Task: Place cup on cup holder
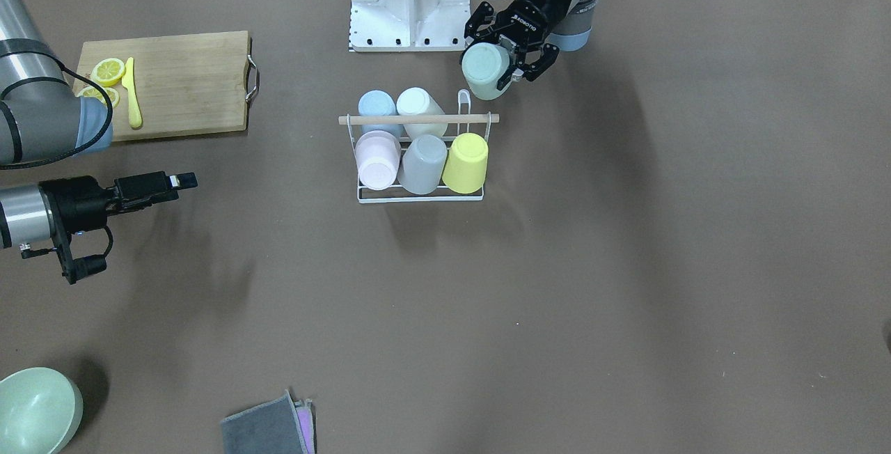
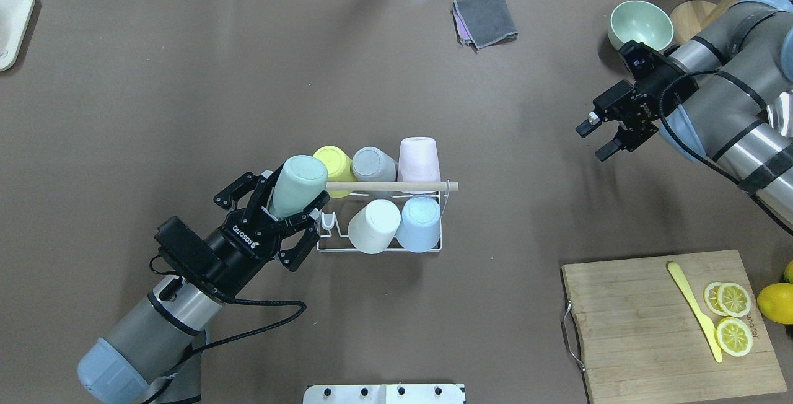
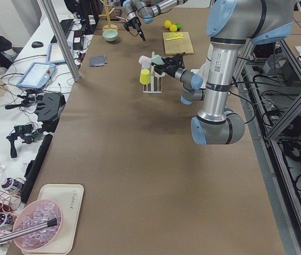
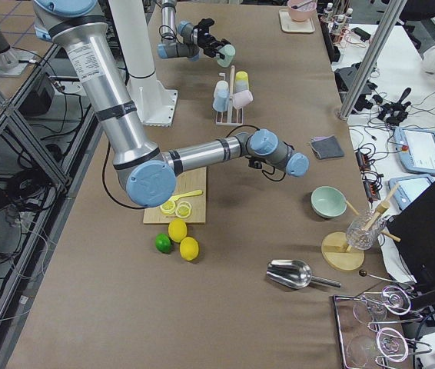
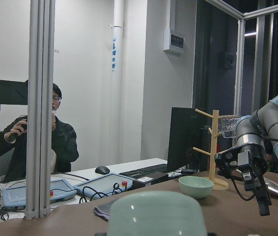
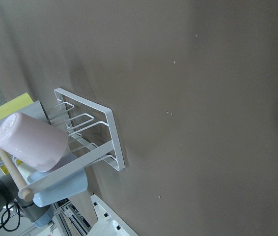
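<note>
My left gripper [image 2: 282,198] is shut on a pale green cup [image 2: 298,186], held tilted in the air at the left end of the cup holder [image 2: 396,186]. The same cup [image 1: 485,71] and gripper [image 1: 507,50] show in the front view. The holder [image 1: 418,119] is a white wire rack with a wooden rod. It carries yellow, grey, pink, white and blue cups. One prong [image 2: 326,221] at its near left end is bare. My right gripper [image 2: 595,140] is open and empty, far to the right. The left wrist view shows the cup's base [image 5: 156,214] and the room beyond.
A wooden cutting board [image 2: 644,323] with lemon slices and a yellow knife lies at the near right. A green bowl [image 2: 641,25] and a grey cloth [image 2: 486,18] are at the far edge. A white tray [image 2: 9,26] is at the far left. A white mount [image 1: 407,1] stands near the robot's base.
</note>
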You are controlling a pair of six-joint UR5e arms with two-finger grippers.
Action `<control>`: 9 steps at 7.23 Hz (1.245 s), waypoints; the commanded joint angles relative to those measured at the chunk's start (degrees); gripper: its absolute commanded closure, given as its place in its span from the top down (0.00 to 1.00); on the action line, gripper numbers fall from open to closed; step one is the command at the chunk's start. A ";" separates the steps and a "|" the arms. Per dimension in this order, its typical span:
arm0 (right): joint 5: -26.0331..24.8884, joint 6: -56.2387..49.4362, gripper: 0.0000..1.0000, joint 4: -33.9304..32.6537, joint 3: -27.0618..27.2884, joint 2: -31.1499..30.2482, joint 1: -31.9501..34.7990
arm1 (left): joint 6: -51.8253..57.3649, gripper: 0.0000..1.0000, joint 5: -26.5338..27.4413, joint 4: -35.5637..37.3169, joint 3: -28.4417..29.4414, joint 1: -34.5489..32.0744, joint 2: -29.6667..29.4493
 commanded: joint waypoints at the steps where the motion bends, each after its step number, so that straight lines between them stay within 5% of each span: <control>1: -1.89 0.07 0.96 0.19 2.51 -2.82 0.11 | -0.01 0.00 0.03 -0.01 2.08 0.17 -1.69; 6: -33.65 0.07 0.98 0.45 6.91 -4.33 5.19 | -0.09 0.00 0.03 -0.01 2.71 1.92 -2.67; 9: -44.60 11.89 0.98 17.24 14.10 -13.33 5.73 | -0.09 0.00 0.03 -0.01 2.89 1.84 -2.75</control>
